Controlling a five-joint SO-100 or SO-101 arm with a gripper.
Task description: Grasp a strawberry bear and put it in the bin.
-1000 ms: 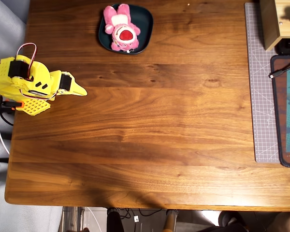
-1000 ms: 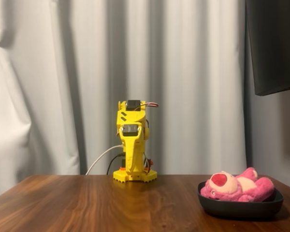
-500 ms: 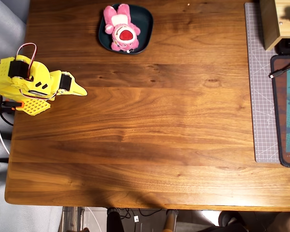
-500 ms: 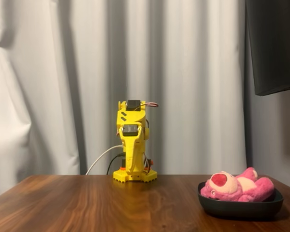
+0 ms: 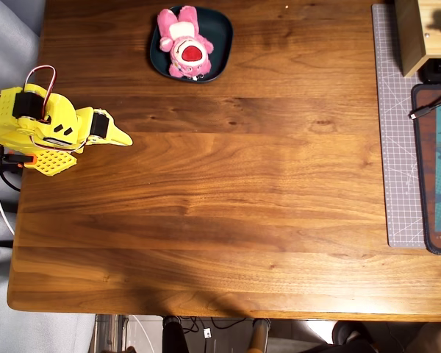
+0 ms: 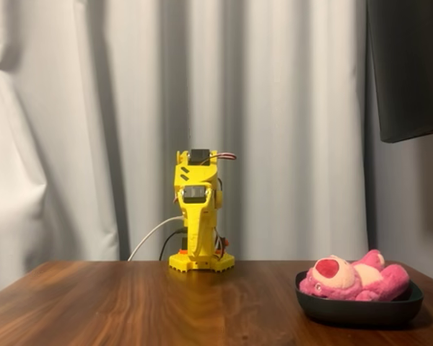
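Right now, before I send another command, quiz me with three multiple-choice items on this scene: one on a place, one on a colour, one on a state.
1. Where is the strawberry bear?
A. lying in the bin
B. on the bare wood in the middle of the table
C. held in the pincer

2. What colour is the arm?
A. white
B. yellow
C. blue

3. How does the pincer stand to the bear?
A. clamped on it
B. touching its head
C. well apart from it, holding nothing

Key: 1 A, both views show the bear resting inside the dark dish. 2 B, its body is bright yellow in both views. 3 C, in the overhead view the pincer tip points over bare wood, away from the dish.
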